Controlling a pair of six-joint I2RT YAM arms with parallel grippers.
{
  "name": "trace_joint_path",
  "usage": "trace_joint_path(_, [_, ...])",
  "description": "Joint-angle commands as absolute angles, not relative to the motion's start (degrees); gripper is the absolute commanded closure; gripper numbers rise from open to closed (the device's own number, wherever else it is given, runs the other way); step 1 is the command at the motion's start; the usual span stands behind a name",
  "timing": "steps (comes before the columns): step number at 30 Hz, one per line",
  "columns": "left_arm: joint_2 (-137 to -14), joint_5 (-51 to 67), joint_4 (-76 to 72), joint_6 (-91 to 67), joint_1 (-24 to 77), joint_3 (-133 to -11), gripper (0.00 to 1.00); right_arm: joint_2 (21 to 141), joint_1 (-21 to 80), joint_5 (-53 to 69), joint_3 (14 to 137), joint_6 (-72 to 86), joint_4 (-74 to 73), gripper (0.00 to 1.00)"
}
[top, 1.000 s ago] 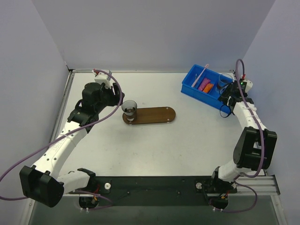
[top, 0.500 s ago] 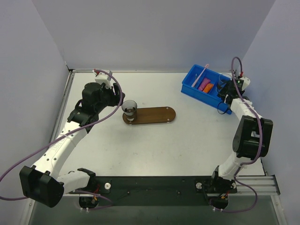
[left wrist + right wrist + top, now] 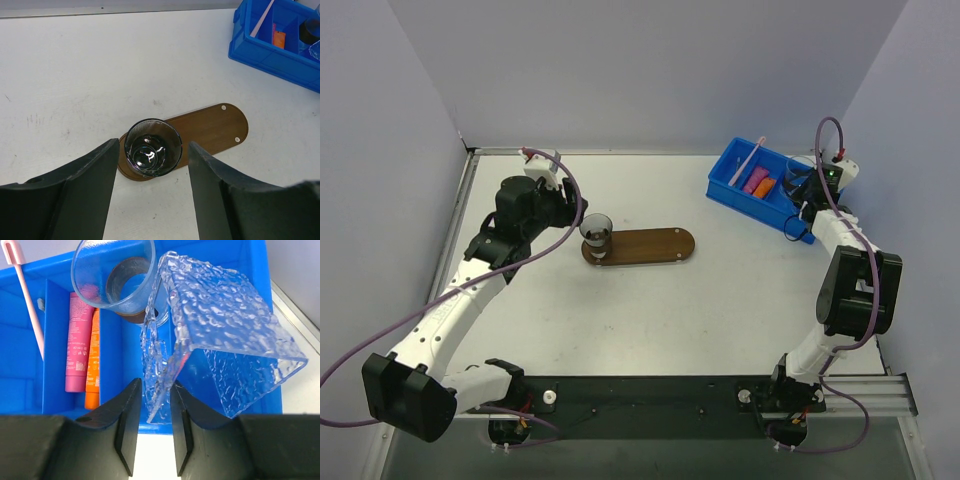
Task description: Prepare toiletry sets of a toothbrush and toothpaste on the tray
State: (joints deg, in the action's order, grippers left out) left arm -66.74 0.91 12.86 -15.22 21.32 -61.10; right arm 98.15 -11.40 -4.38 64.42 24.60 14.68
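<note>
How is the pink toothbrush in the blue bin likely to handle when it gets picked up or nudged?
The toothbrush is long and very thin, so it is probably light and slightly bendy. Its narrow handle offers little to grip, so it may pivot if pinched off-centre. It lies slanted along the blue bin wall, so a push would likely slide it.

R gripper (image 3: 151, 395) slightly farther back.

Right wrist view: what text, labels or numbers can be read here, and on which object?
Magenta tube: fine print along its body, too small to read.
Orange tube: fine print, too small to read.
Clear textured holder: no text.
</note>
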Motion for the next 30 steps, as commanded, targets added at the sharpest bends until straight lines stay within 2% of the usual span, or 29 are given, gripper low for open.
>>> trace_joint_path(1, [-67.06, 1.85, 11.51, -14.5, 21.53, -62.14, 0.34, 98.44, -12.3, -5.27, 65.3, 25.93, 17.93, 0.76])
trace_joint_path(7, [-66.97, 2.11, 11.78, -14.33, 21.53, -62.23, 0.34, 98.26, -12.66, -4.83, 65.48, 26.1, 17.84, 0.82])
trace_joint_path(19, [-67.32, 2.29, 11.78, -14.24, 21.71, -62.23, 0.34, 101.51, -12.66, -3.51, 66.71, 26.19, 18.02, 0.79])
trace_joint_path(21, [-67.5, 2.2, 11.86, -14.15, 21.88, -62.23, 0.34, 101.95, -12.66, -3.6, 66.71, 26.28, 18.81, 0.82])
trace_joint_path(24, [-67.76, 2.11, 11.87, -14.06, 21.97, -62.31, 0.34, 102.74, -12.57, -3.08, 66.88, 26.28, 19.69, 0.93])
trace_joint_path(25, [-67.76, 2.02, 11.87, -13.98, 21.97, -62.4, 0.34, 102.83, -12.57, -2.82, 67.06, 26.19, 19.86, 1.0])
trace_joint_path(30, [-67.5, 1.93, 12.04, -13.89, 22.06, -62.31, 0.34, 100.81, -12.57, -2.9, 65.04, 25.93, 21.88, 1.0])
